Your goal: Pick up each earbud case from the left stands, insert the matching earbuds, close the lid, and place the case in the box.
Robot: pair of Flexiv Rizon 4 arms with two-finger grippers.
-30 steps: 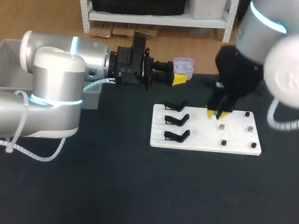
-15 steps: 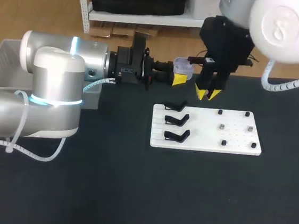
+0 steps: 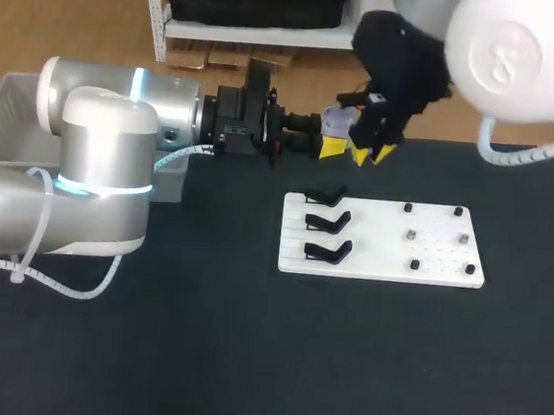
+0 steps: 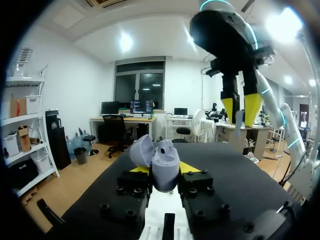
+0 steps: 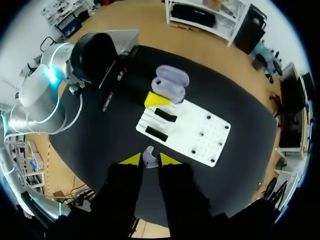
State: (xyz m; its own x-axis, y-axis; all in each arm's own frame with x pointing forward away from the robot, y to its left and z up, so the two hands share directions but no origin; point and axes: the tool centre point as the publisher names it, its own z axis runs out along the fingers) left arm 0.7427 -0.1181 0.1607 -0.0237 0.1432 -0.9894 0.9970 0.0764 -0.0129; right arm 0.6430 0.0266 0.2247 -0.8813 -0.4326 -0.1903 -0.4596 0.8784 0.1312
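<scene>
With the left end effector (image 4: 166,170) clamped on the open lavender case (image 4: 161,159) above the surface's (image 3: 192,357) far edge, the right end effector (image 5: 150,160), nearly closed on an earbud (image 5: 149,155) close by, should line up squarely over the matching well before lowering slowly.

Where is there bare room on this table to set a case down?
Free: the wide table stretch between the robot and the white board, and the strip to its right. Crowded: beyond the board, where the left tool holds the earbud case and the right tool, gripping an earbud, hangs beside it.
</scene>
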